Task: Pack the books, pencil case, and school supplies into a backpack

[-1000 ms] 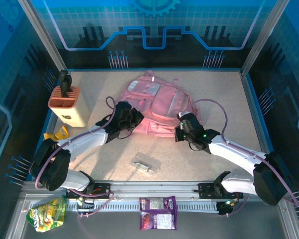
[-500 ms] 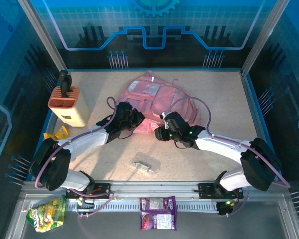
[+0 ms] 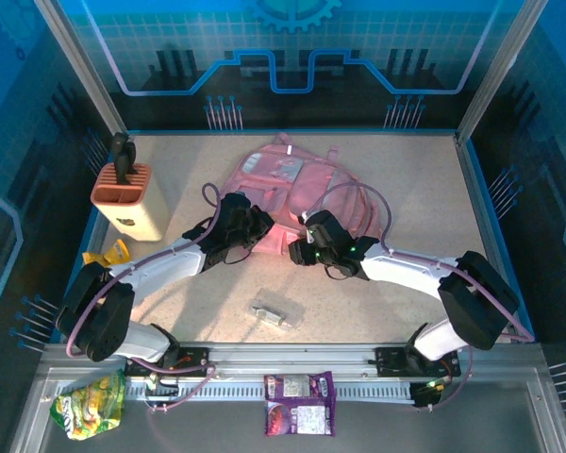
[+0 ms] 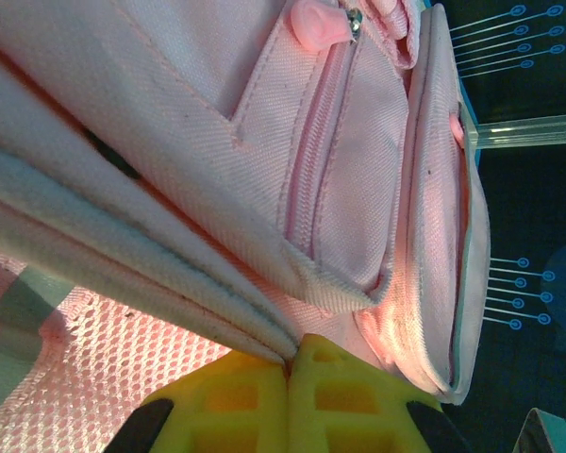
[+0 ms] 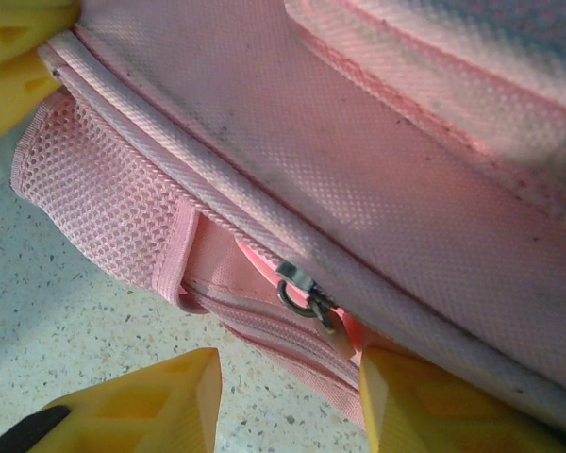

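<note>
The pink backpack lies flat mid-table. My left gripper is shut on a fold of fabric at its lower left edge; in the left wrist view the yellow tips pinch that seam of the backpack. My right gripper stands open at the backpack's lower edge. The right wrist view shows its jaws apart just below a metal zip pull, touching nothing. The school supplies item, small, clear and silvery, lies on the table in front. The books and the pencil case are out of view.
A beige, orange-topped block stands at the left, with a yellow object below it. A yellow snack bag and purple snack packets lie beyond the near rail. My left gripper's fingers show close by in the right wrist view.
My right gripper has opened and slid left along the backpack's lower edge, closer to the left gripper. The left arm has not moved.
</note>
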Tool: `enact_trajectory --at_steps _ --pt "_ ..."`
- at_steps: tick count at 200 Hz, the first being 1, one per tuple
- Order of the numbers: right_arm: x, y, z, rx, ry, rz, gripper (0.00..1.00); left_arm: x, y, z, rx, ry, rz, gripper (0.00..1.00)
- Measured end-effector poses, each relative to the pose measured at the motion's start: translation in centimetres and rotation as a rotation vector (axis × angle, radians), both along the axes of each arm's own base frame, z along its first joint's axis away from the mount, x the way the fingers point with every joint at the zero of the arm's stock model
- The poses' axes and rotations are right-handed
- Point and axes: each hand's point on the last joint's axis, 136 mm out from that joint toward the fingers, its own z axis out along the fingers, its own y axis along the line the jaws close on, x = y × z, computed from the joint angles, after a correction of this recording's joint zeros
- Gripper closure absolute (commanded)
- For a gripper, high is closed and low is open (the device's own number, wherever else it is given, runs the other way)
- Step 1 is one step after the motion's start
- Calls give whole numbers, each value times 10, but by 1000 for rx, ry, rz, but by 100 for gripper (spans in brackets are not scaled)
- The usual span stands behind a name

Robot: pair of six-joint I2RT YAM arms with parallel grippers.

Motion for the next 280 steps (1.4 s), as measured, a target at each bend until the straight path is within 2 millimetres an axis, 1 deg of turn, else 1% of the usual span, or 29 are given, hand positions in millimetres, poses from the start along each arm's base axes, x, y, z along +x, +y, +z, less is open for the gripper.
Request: enact_trajectory --at_steps 17,43,57,66,93,120,133,160,183,204,221,257,280 --pt "2 1 2 6 -12 -4 58 0 0 0 0 -1 -1 100" --pt "8 -4 3 1 -50 -35 62 0 -3 0 -2 -5 -5 100" --pt "9 -6 2 3 -75 -43 62 0 -5 -1 -2 -4 -9 100" --pt "10 -8 1 4 -90 -51 59 -1 -6 -1 -2 -5 -14 100" --pt "15 -12 1 -5 -126 -74 59 -4 -11 -1 -1 -5 -25 100" --pt "20 -15 4 -6 -158 -97 63 -3 -13 2 -4 -13 -27 100" --pt "21 -14 5 7 -176 -94 67 -2 -13 3 -3 -16 -24 100" --pt "19 -13 7 34 -199 -85 72 -2 -14 3 0 -16 -24 100" --pt "20 -10 13 59 -213 -80 72 -1 -14 3 1 -17 -22 100" --pt "21 -10 12 66 -209 -85 69 -1 -14 3 2 -16 -22 100" --pt "23 -10 9 65 -204 -89 69 -1 -14 2 4 -14 -22 100" --pt "24 -11 -1 43 -193 -90 77 -1 -15 0 6 -11 -24 100" --pt "27 -15 -4 27 -195 -111 89 -1 -15 -2 9 -5 -25 100"
